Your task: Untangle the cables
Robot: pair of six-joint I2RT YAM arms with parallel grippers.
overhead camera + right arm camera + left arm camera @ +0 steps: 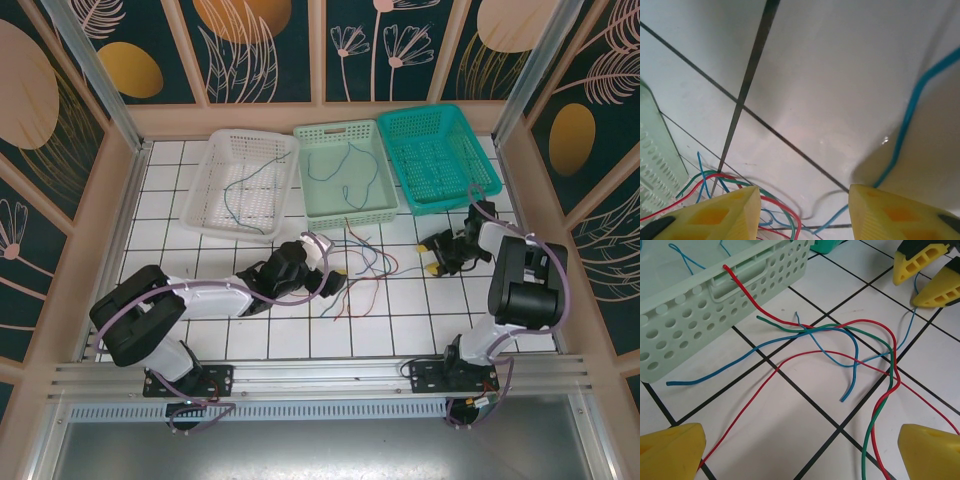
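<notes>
The left gripper point(800, 455) is released: its yellow fingers stand as wide apart as they can, and red and green cables lie on the table point(850, 285) between them. Just ahead of it lie the cables point(807, 329), a loose heap of red, green and blue ones that cross each other at several places. One red end leans on the wall of the green basket point(685, 315), ahead and to the left of this gripper.

The right gripper point(805, 215) faces the heap from the opposite side. Its jaws are about half apart. Another blue cable point(910, 112) runs on the tile in between its fingers, but they do not press on it, so I judge that this gripper grasps nothing.

As for progress, a part is done. Beyond the left gripper, the white basket point(215, 150) holds a dark cable point(229, 203) alone, and the green basket holds a blue cable point(335, 165) alone. The teal basket point(480, 165), beyond the right gripper, holds nothing.

What is left is the heap between the two grippers. Several cables there are not separated yet, so I judge that the bigger part of the work is not yet done.
</notes>
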